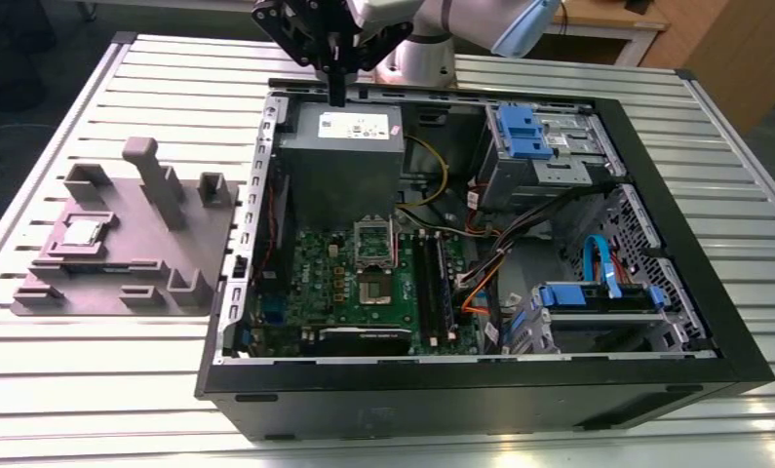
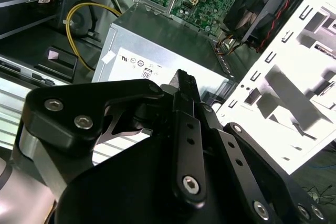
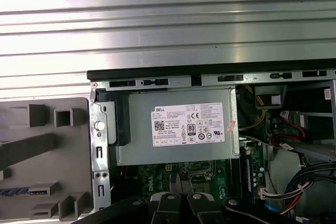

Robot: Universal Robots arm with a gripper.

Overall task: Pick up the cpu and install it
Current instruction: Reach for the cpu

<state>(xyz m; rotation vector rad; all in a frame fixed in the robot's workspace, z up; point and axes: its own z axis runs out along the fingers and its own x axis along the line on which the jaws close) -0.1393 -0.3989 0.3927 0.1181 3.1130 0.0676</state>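
On slatted metal table [image 1: 88, 390]: open black computer case [image 1: 491, 390], lying on its side. Inside, toward the exterior view's left, grey power supply [image 1: 341, 161] just beside green motherboard [image 1: 361, 283]; blue drive brackets [image 1: 523, 132] toward the right. Outside, just beside the case's left wall, grey fixture plate [image 1: 127, 255] with upright posts.

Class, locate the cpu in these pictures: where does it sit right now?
In the exterior view the cpu lies on the grey fixture plate, which stands on the slatted table at the exterior view's left of the open computer case.
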